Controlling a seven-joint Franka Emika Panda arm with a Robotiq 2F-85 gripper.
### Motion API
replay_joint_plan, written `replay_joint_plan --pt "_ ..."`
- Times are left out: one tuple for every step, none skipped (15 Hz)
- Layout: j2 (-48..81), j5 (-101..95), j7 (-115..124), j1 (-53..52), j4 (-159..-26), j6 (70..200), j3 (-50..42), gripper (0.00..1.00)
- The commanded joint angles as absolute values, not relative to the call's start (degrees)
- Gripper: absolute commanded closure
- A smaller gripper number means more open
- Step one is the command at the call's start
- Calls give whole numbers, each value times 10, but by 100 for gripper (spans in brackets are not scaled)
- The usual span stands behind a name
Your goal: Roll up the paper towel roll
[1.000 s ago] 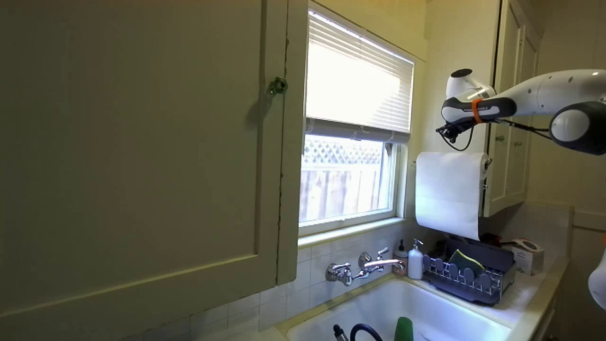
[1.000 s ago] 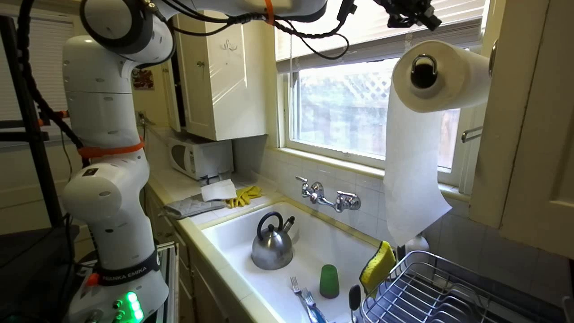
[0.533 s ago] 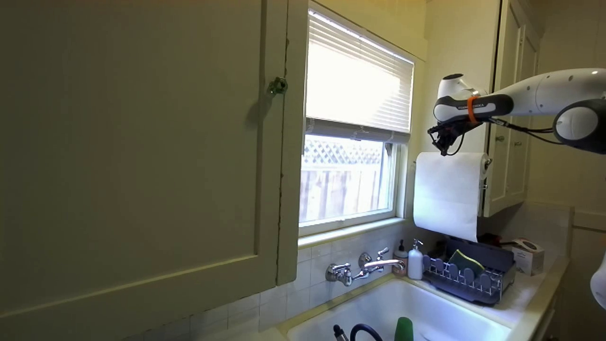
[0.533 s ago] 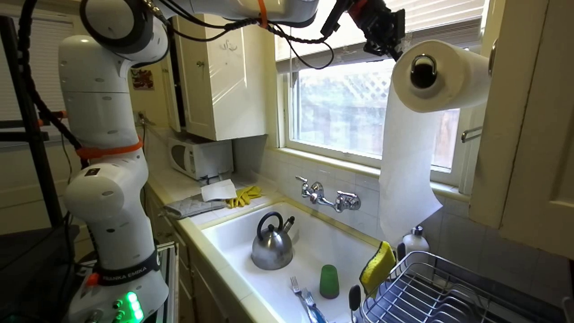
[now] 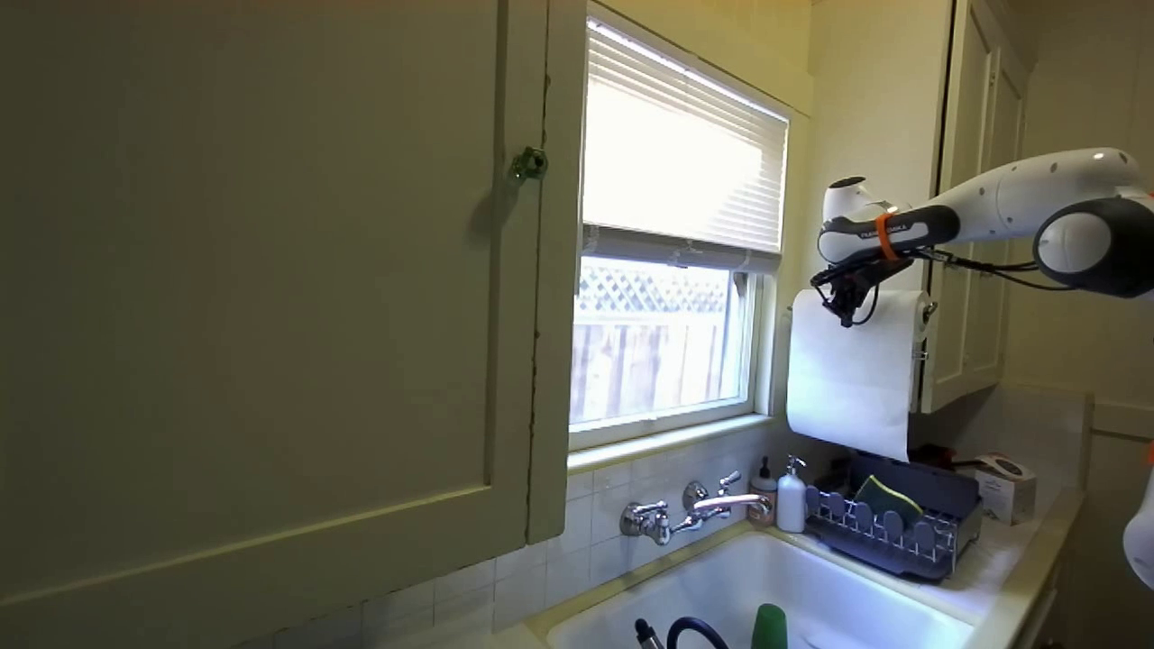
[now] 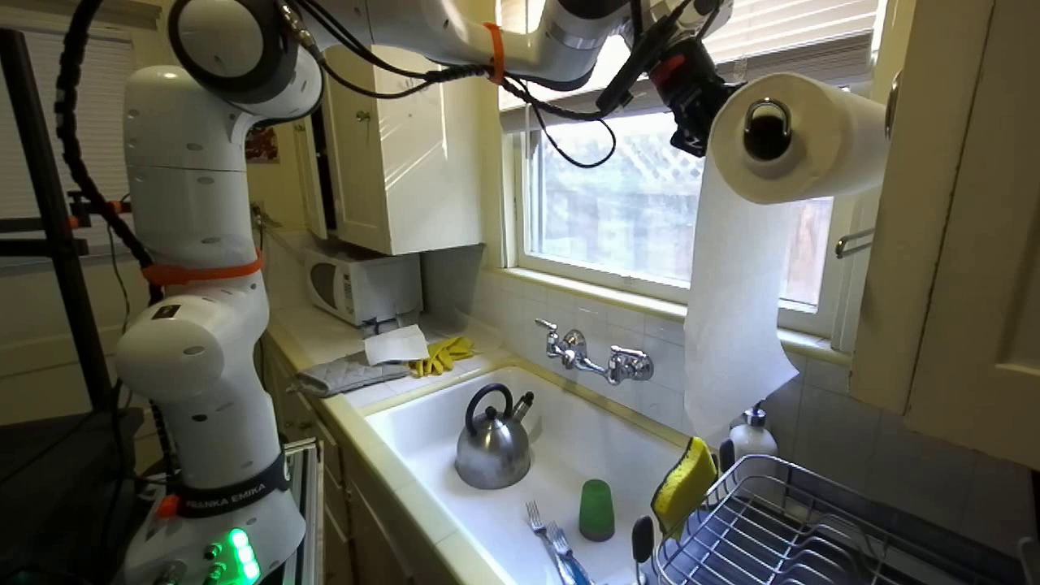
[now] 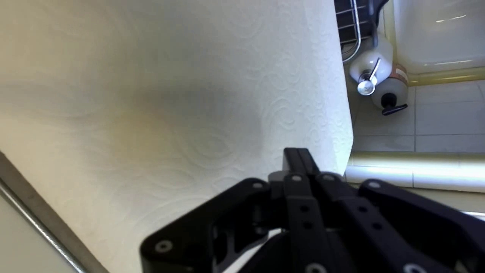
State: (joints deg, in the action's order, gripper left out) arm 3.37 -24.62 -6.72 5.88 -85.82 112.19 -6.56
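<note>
"What is held in the sink?"
"A kettle, a green cup and forks."
"And the paper towel roll?"
"Mounted above the sink, past its end; the claw there is clenched."

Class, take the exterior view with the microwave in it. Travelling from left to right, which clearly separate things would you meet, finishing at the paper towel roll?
Robot's base → white microwave → metal kettle → green cup → paper towel roll.
</note>
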Motion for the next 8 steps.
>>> replay_joint_plan --pt "42 -258 -58 66 -861 1152 -73 100" --pt "45 -262 -55 68 -860 1162 -76 100" --pt "46 -263 -54 69 -857 1169 -78 100" --pt "48 -265 -53 70 -856 1176 -80 100" --pt "48 -267 -52 72 -854 1183 -81 100" --pt "48 -269 -50 73 -853 1188 -83 100" --pt "48 -268 -50 73 -849 1189 -83 100" --pt "48 -268 -49 73 -845 1188 -83 100"
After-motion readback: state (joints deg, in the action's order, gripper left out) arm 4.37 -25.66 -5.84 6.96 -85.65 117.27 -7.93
